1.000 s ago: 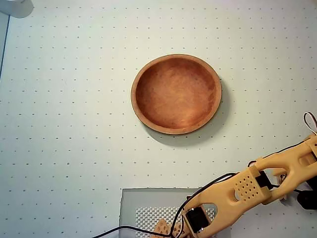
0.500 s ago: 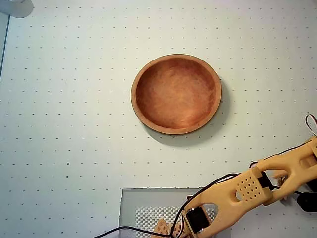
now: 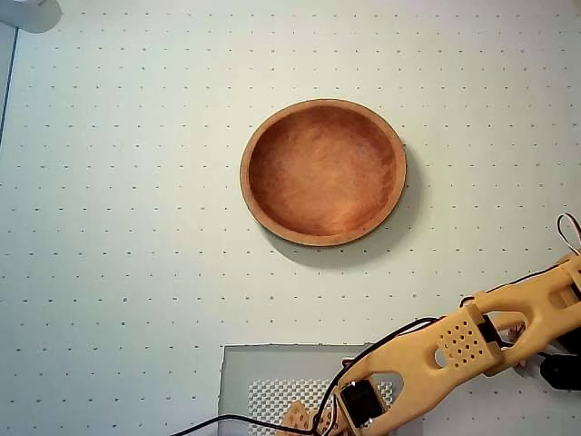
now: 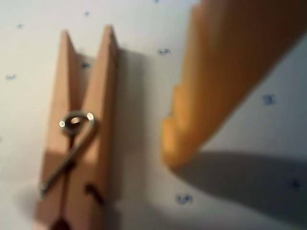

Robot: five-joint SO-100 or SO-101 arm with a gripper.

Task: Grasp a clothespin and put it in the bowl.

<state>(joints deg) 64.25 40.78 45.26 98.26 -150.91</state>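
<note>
The clothespin lies flat on the white dotted table, filling the left of the wrist view, its metal coil at its middle. One yellow finger stands to its right with a gap between them, not touching it; the other finger is out of that view. In the overhead view the gripper sits at the right edge, mostly hidden under the yellow arm, and is open. The reddish-brown wooden bowl rests empty near the table's middle, well above and left of the gripper.
A grey tray with a white mesh pad and small tan pieces sits at the bottom edge, partly under the arm. Black cables run along the arm. A white object sits in the top left corner.
In the overhead view the arm's forward part has shifted slightly down and to the right. The bowl has not moved.
</note>
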